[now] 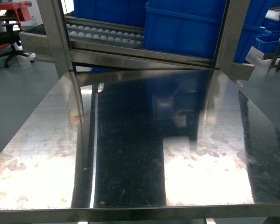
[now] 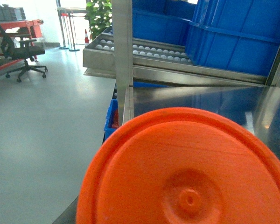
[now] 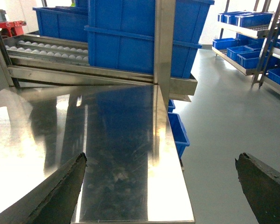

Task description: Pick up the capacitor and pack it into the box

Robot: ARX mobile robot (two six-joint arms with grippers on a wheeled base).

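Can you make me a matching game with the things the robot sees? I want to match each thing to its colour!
Things:
1. big bins
2. round lid right in front of the left wrist camera
3. table top
4. office chair

Colours:
A. shiny silver
B. black
C. blue
D. orange

Pairs: 1-C, 2-D, 3-A, 4-B
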